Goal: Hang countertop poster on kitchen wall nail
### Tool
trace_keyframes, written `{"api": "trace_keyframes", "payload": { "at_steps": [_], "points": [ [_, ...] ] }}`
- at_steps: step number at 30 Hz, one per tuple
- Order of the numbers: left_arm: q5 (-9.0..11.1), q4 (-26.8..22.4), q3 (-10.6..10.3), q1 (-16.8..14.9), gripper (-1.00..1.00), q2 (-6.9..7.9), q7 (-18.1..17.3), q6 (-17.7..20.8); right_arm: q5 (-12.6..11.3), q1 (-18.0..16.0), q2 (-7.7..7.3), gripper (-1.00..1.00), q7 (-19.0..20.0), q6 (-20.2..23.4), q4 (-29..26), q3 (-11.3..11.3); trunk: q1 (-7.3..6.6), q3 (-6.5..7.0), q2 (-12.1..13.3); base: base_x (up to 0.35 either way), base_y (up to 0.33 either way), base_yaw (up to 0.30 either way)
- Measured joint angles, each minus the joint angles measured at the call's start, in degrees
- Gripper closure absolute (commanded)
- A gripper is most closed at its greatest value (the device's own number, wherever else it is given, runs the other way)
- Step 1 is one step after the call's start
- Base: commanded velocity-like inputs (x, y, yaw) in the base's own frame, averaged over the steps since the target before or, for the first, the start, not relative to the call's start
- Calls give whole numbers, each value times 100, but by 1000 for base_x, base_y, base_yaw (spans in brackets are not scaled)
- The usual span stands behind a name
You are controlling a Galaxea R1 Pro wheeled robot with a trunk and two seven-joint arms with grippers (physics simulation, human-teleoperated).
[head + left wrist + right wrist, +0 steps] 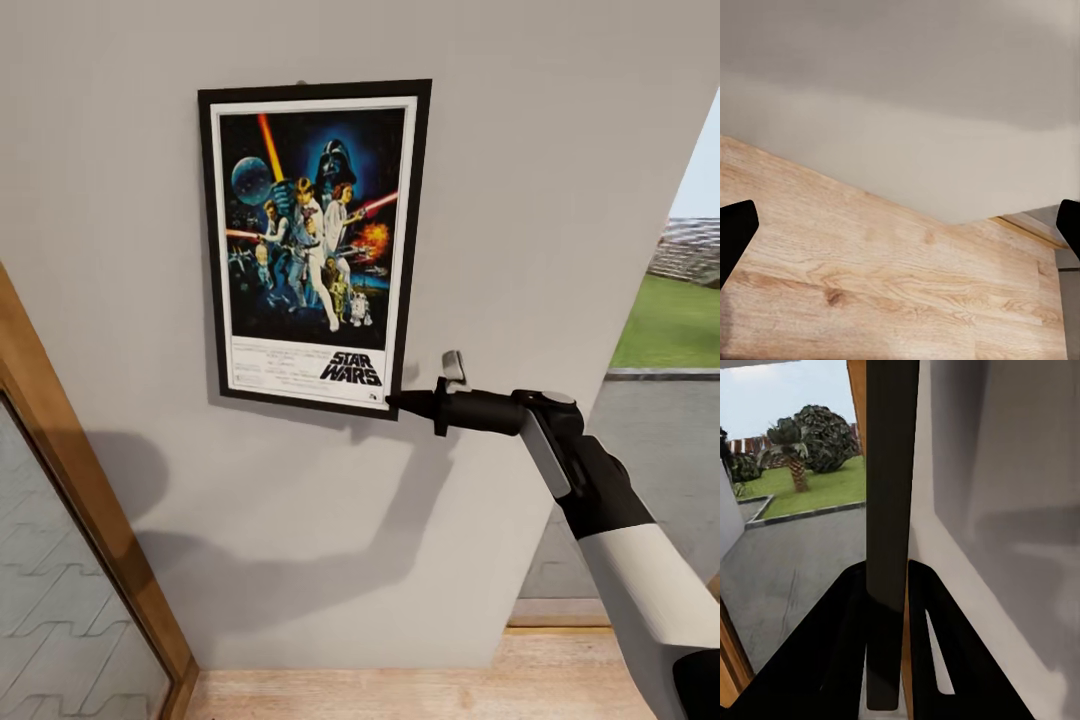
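Observation:
The poster hangs flat and upright against the pale grey wall, its black frame and "STAR WARS" title plain in the head view. A tiny dark wall nail pokes out just at the middle of its top edge. My right gripper reaches in from the right and is shut on the poster's lower right corner. In the right wrist view the frame's dark edge runs straight between the black fingers. My left gripper is open over bare wooden floor, holding nothing. The kitchen countertop is out of view.
A wood-framed glass door stands at the left. To the right an opening shows lawn and paving outside. Wooden floor meets the wall's foot below the poster.

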Motion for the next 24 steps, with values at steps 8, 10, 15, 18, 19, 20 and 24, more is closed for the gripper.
{"api": "trace_keyframes", "payload": {
  "at_steps": [8, 10, 15, 18, 19, 20, 24],
  "points": [
    [0, 0, 0, 0, -100, 0, 0, 0, 0, -51, 9, 100, -39, 19, -30, 0, 0, 0, 0, 0, 0, 0],
    [0, 0, 0, 0, -100, 0, 0, 0, 1, -57, 10, 100, -41, 19, -30, 0, 0, 0, 0, 0, 0, 0],
    [0, 0, 0, 0, -100, 0, 0, 0, -1, -61, 11, 100, -42, 20, -30, 7, 0, 0, 0, 0, 0, 0],
    [0, 0, 0, 0, -100, 0, 0, 0, 2, -61, 11, 100, -42, 20, -31, 8, 0, 0, 0, 0, 0, 0],
    [0, 0, 0, 0, -100, 0, 0, 0, 3, -62, 11, 100, -42, 20, -30, 8, 0, 0, 0, 0, 0, 0],
    [0, 0, 2, 0, -100, 0, 0, 0, 1, -62, 11, 100, -42, 20, -32, 8, 0, 0, 0, 0, 0, 0],
    [0, 0, 2, 0, -100, 0, 0, 0, -1, -58, 11, 100, -42, 20, -32, 9, 0, 0, 0, 0, 0, 0]
  ]
}}
